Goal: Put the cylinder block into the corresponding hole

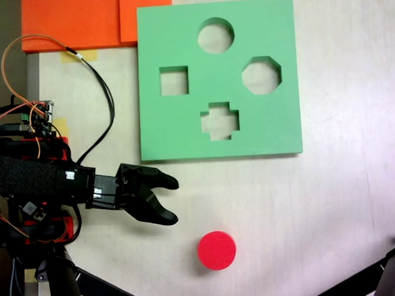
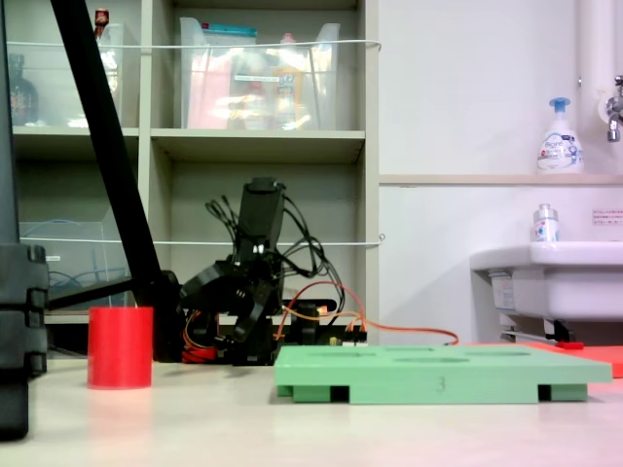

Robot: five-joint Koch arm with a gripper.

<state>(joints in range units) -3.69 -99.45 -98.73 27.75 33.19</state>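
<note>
Red foam cylinder block [image 1: 216,250] stands upright on the pale table [image 1: 331,208], well below the green square foam board [image 1: 184,135] and its round hole [image 1: 215,35]. Nearby, the black gripper [image 1: 172,201] hangs empty, jaws apart.

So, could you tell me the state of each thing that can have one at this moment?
gripper: open, holding nothing, beside the block.
cylinder block: upright on the table, free, outside the board.
green board: flat on the table.
round hole: empty.
octagonal hole: empty.
square hole: empty.
cross hole: empty.
</note>
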